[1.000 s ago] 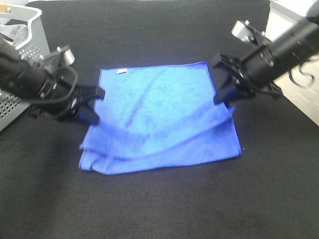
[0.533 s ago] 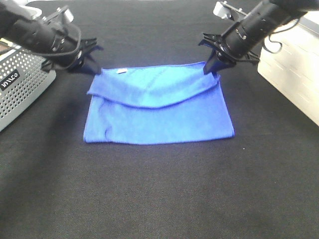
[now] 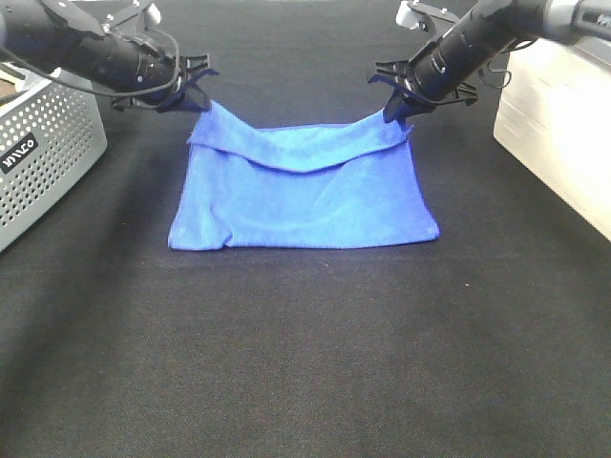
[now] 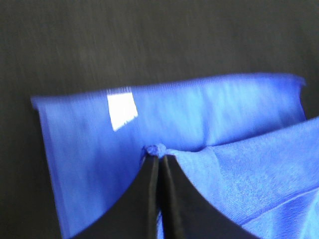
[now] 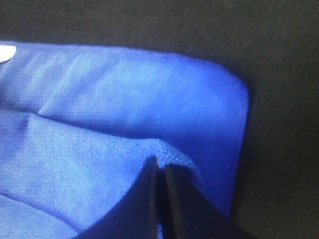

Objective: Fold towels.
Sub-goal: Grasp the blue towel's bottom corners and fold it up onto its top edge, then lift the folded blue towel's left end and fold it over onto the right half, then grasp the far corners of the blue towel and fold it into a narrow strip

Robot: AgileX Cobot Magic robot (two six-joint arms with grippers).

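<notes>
One royal-blue towel [image 3: 305, 196] lies on the black table, folded over, its near layer carried toward the far edge. My left gripper [image 3: 202, 98] is shut on the towel's far-left corner, lifted a little above the table. At the far-right corner my right gripper [image 3: 394, 113] is shut on the cloth too, and the held edge sags between the two. In the left wrist view the pinched corner [image 4: 154, 149] bunches at the fingertips, above the lower layer with its white tag [image 4: 122, 110]. The right wrist view has the gripped hem [image 5: 167, 155] over the lower layer's rounded corner [image 5: 234, 84].
A perforated grey basket [image 3: 43, 157] stands at the left edge, close to my left arm. A white box-like surface [image 3: 563, 134] runs along the right side beside my right arm. Black cloth [image 3: 305, 363] covers the table in front of the towel.
Both grippers have carried the towel's near edge up and away, over the rest, toward the far edge. The towel has gone from spread out to folded in half.
</notes>
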